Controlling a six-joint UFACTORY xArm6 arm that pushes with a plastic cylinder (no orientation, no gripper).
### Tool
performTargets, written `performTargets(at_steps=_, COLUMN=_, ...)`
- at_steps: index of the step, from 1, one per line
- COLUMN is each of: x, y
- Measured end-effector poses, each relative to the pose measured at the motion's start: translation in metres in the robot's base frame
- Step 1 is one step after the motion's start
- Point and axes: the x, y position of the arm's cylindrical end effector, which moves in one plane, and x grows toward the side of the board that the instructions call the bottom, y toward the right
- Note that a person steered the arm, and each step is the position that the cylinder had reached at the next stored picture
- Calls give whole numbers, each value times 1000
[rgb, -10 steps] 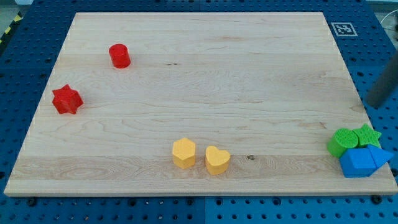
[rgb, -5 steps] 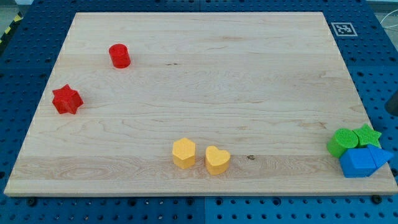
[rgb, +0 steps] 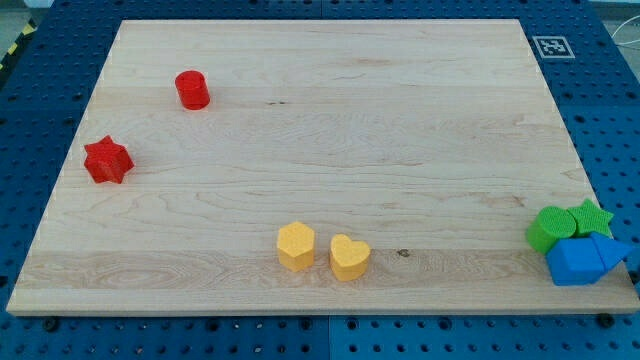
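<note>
Pale wood makes up the board (rgb: 330, 120), a light-grained rectangle lying on a blue pegboard table (rgb: 40, 90) dotted with holes. My tip does not show anywhere in the camera view, so I cannot tell where it stands relative to the blocks, nor what it touches.

At the far left sits a red cylinder (rgb: 192, 90), and nearer, toward the left edge, a red star (rgb: 107, 160), well apart from it. Near the middle of the near edge stand two yellow blocks just beside each other: a yellow hexagonal block (rgb: 295, 245) on the left and a yellow heart (rgb: 349, 257) on the right, with a thin gap between them.

At the near right corner four blocks crowd together, touching: a green cylinder (rgb: 548, 228), a green star (rgb: 592, 217) to its right, and in front of them a blue cube (rgb: 574, 262) with a second blue block (rgb: 610, 249) pressed to its right side. That second blue block is partly hidden and overhangs the board's edge; it may be a wedge or triangle, but its shape is hard to make out.

A black-and-white marker tag (rgb: 550, 46) lies at the far right corner, off the wood.
</note>
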Motion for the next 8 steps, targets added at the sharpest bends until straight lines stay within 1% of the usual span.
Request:
performTargets(at_steps=2, x=0, y=-65)
performTargets(at_steps=3, x=-1, y=-73)
performTargets(at_steps=5, x=-31, y=-72)
performTargets(at_steps=7, x=-25, y=-99)
performTargets(at_steps=8, x=-25, y=-100)
